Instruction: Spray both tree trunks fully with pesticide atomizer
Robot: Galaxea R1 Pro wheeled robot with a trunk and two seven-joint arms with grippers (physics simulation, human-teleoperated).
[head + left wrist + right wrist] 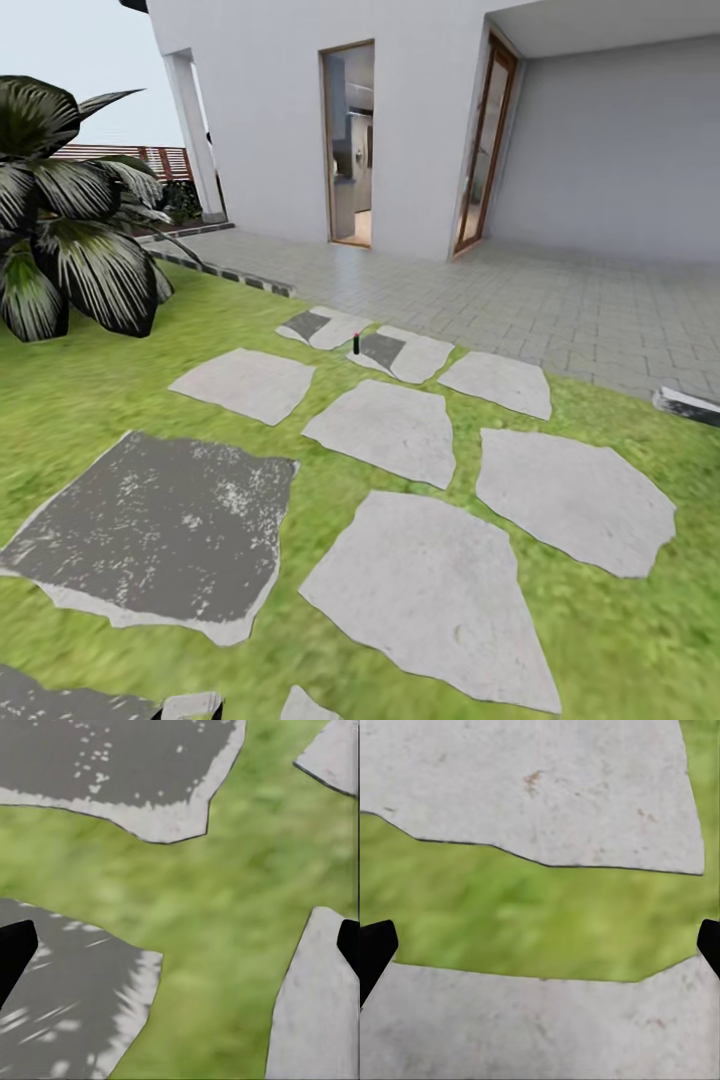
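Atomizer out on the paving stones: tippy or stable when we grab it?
The atomizer is tiny in the head view, so this is tentative. It stands upright, tall and narrow, so a sideways nudge would probably topple it. It sits on a flat stepping stone, so once down it might roll.

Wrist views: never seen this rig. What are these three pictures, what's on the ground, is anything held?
It is a simulated wheeled robot with two arms. The head view looks forward over a lawn with flat stepping stones, toward a white house with a paved terrace. A small dark bottle-like object with a red top stands among the far stones, probably the atomizer; it is too small to be sure. A palm stands at the left. The other two pictures look down from each arm. The dark fingers of the left gripper and the right gripper sit wide apart, holding nothing, above grass and stones.
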